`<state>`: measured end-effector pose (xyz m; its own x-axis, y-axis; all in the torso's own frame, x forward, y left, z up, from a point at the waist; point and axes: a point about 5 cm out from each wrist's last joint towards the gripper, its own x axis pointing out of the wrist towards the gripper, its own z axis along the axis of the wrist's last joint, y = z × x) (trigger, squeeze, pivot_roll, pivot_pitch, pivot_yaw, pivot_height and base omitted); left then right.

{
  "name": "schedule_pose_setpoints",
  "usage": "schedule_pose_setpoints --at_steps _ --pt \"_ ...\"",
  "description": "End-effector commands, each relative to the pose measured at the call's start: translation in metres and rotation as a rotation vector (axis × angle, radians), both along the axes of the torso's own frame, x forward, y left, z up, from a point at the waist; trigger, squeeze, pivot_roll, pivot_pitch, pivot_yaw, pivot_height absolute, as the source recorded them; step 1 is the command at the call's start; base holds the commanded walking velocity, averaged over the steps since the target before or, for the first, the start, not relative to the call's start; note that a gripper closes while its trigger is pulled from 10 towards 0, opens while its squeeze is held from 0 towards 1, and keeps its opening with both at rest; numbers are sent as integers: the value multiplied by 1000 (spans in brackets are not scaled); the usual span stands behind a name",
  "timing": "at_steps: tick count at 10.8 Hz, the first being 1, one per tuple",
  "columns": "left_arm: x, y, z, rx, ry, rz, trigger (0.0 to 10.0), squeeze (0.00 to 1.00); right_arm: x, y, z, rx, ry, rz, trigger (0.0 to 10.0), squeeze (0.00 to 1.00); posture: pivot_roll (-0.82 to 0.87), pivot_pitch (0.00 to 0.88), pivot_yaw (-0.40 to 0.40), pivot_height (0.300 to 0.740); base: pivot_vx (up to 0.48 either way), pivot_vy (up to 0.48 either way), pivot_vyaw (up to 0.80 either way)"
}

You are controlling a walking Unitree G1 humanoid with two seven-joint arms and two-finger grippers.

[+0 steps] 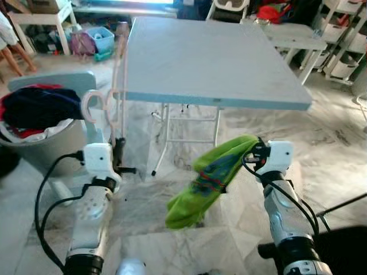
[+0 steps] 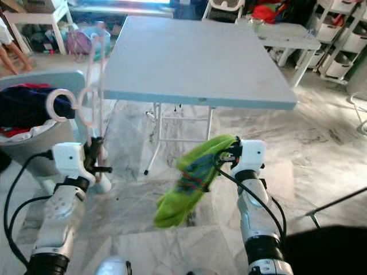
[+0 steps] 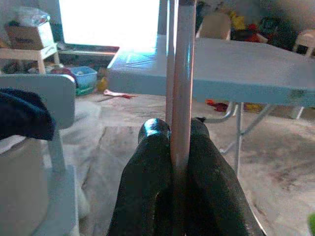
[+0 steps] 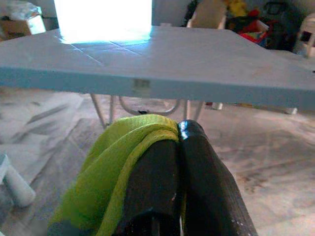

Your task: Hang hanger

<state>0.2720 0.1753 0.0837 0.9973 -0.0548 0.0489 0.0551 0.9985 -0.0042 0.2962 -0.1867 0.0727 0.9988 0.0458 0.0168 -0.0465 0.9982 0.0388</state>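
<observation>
1. Where the head views look down, both silver arms reach forward at about the same height over the marble floor (image 1: 172, 240), short of the grey folding table (image 1: 206, 63). The left hand (image 1: 118, 150) is closed on the lower end of a pale pink hanger (image 1: 117, 80), which stands nearly upright in front of the table's left edge, its hook (image 1: 94, 106) curling out to the left. The right hand (image 1: 250, 152) is clamped on a lime-green cloth (image 1: 207, 180) that droops down and to the left between the two arms. To the left, a grey basket (image 1: 51, 143) piled with dark blue and red clothes stands by a pale chair (image 1: 80, 83); a person's bare legs (image 1: 14, 54) show at the far left edge. White shelving (image 1: 341, 34) stands at the far right.

2. In the left wrist view, the two black fingers (image 3: 150, 172) press against the hanger's pink bar (image 3: 181, 78) from both sides, with no gap showing. The bar rises straight up past the table's edge (image 3: 221, 88). The chair (image 3: 49, 98) and dark clothing (image 3: 22, 115) show to one side.

3. In the right wrist view, the fingers (image 4: 197, 177) are shut together, with the green cloth (image 4: 108, 172) pinched between them and spilling over one finger. The table's edge (image 4: 142, 83) and its white legs (image 4: 106, 110) lie just ahead.
</observation>
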Motion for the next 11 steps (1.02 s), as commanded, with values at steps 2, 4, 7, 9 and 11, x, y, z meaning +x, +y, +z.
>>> schedule_pose_setpoints --at_steps 2,4,7,9,11 --pt "8 3 12 -1 -49 12 10000 0 11 4 20 -22 -85 21 10000 0 76 35 -67 740 461 0 0" --pt "10 0 16 35 -73 3 10000 0 16 10 28 -26 -118 55 10000 0 77 54 -65 740 456 0 0" --pt "14 11 19 65 -83 18 10000 0 23 20 33 -29 -137 81 10000 0 88 54 -62 740 456 0 0" --pt "16 8 21 43 -87 -20 10000 0 22 20 32 -37 -138 87 10000 0 88 56 -66 740 458 0 0" --pt "18 13 20 40 -74 21 10000 0 23 19 32 -52 -140 117 10000 0 92 62 -68 740 444 0 0"
